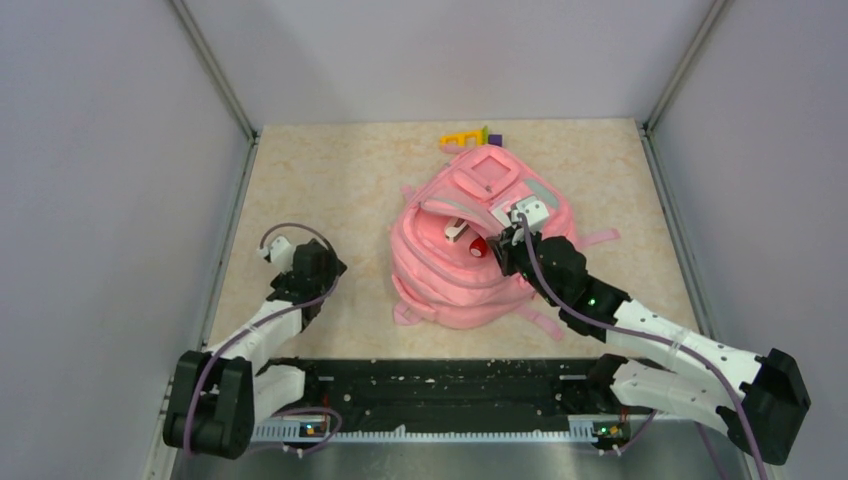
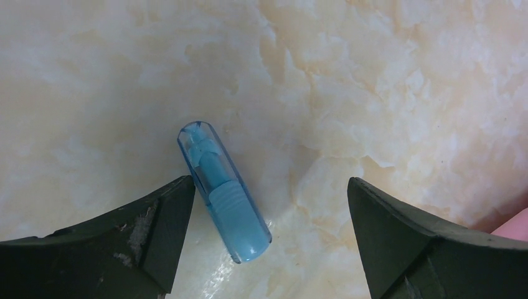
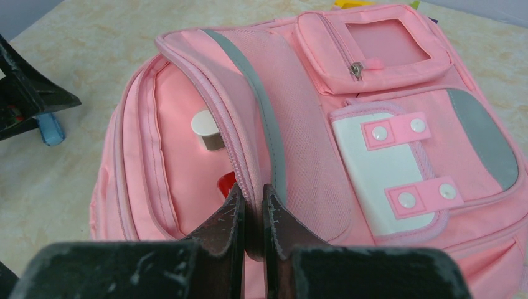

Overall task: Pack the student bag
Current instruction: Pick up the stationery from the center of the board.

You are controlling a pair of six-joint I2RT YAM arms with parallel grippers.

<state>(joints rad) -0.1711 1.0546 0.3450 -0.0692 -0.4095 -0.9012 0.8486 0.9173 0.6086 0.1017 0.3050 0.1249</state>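
Beige tabletop (image 1: 330,180), left jaws apart over blue tube (image 2: 223,190), right jaws gripping student bag (image 3: 311,156) rim

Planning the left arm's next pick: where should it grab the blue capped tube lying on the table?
Mid-barrel, from straight above. The blue tube lies flat on the table, slanted between the fingers of the open left gripper; probably twist the wrist so they close across its narrow width.
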